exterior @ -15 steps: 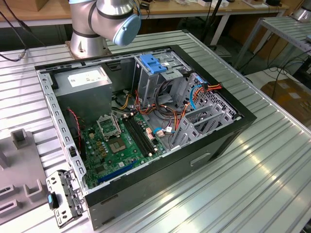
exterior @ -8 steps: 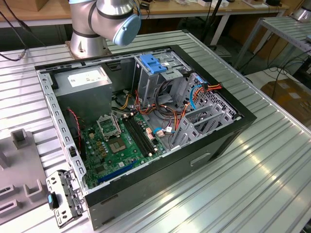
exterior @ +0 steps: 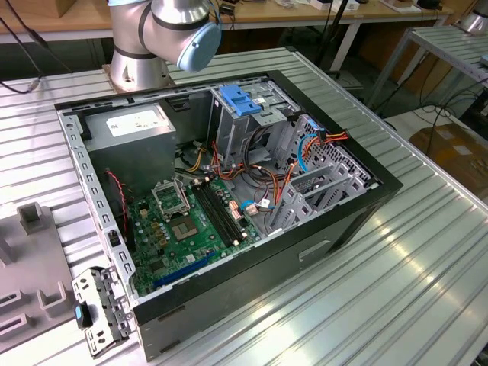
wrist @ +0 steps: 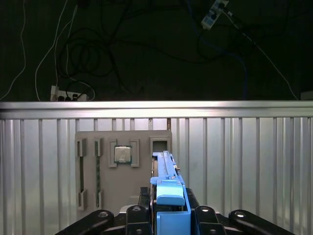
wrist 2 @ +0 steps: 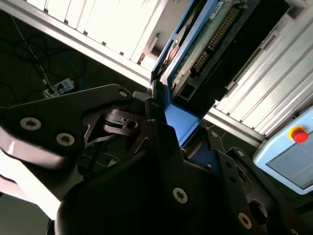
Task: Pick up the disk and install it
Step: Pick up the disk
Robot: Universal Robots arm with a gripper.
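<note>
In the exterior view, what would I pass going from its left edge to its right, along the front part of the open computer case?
grey fixture plate → loose metal bracket with a blue clip → green motherboard → grey metal drive cage → bare ribbed table

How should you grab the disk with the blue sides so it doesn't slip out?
Pinch it across its thin way, on the two wide flat faces near one end, coming in from that end. The disk is a slim slab with a blue rail along its edge, and the gripper appears to hold it just so, edge-on.
</note>
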